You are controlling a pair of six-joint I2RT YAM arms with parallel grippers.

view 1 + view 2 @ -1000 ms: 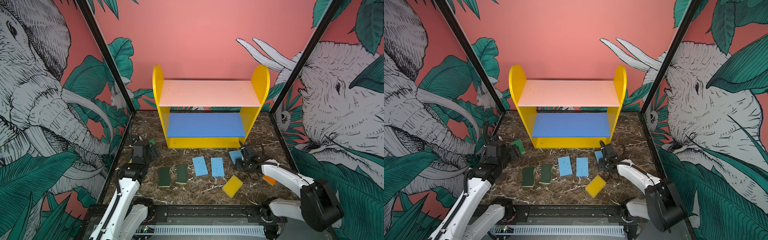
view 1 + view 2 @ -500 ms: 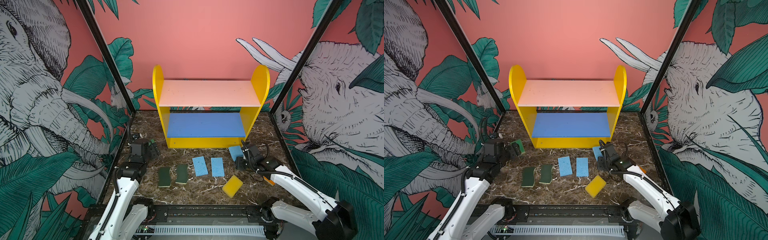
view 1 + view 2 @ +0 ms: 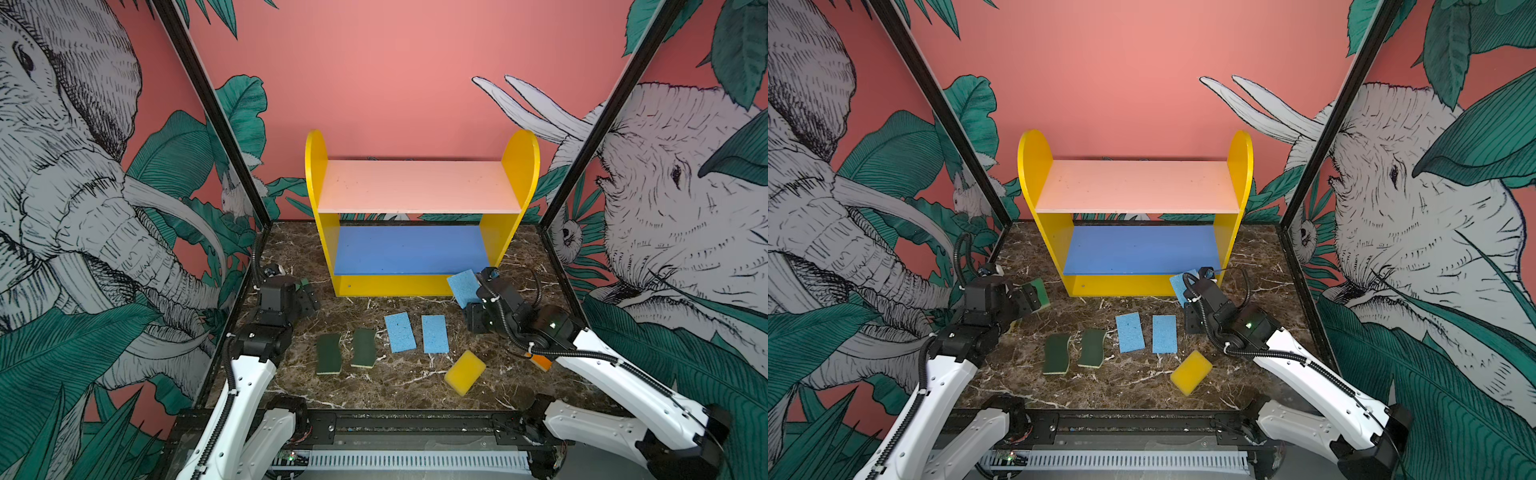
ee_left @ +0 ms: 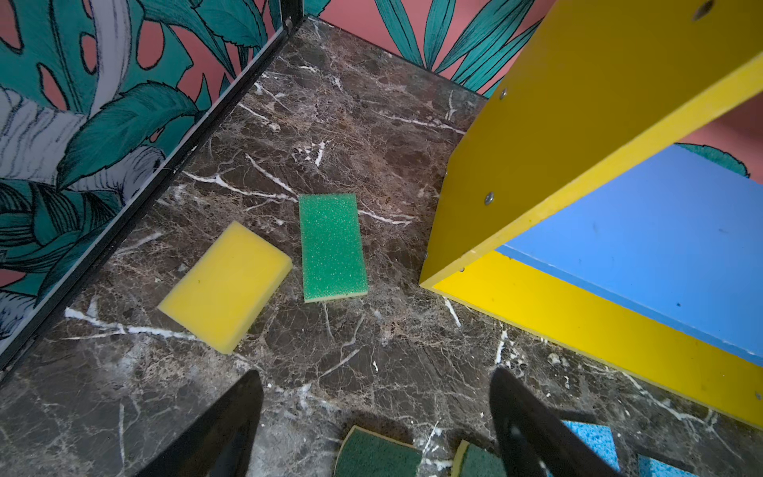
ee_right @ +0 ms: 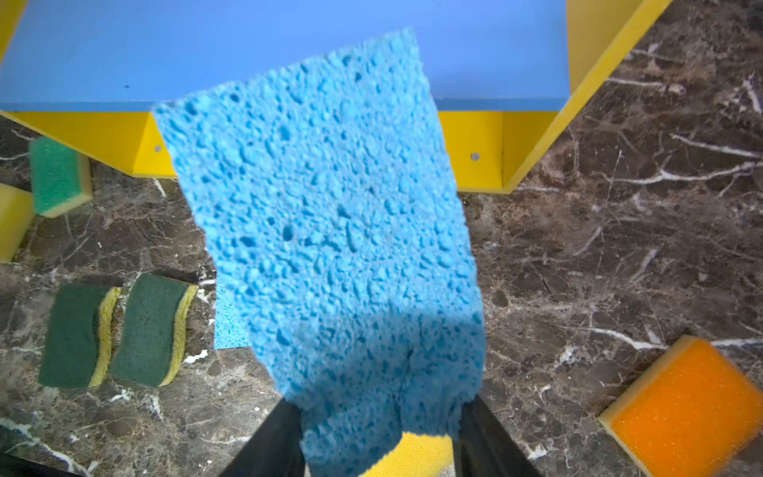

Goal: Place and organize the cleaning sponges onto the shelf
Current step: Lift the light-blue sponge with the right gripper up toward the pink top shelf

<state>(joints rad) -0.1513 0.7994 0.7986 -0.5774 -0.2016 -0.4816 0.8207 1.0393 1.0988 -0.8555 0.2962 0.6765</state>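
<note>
Jaws of right gripper [image 5: 377, 429] pinch light-blue porous rectangular sponge [image 5: 322, 214], long axis aimed at shelf's blue middle board [image 5: 247, 53] (just beyond); left gripper [image 4: 375, 429] spread, empty.

Glimpsed only a corner of the orange sponge [image 3: 540, 362] under the right arm [image 3: 615, 370] in a top view; saw little of the green sponge [image 3: 304, 284] behind the left hand [image 3: 309, 297]; could not see the fingertips of the right hand [image 5: 377, 444] behind the blue sponge [image 5: 330, 231].
</note>
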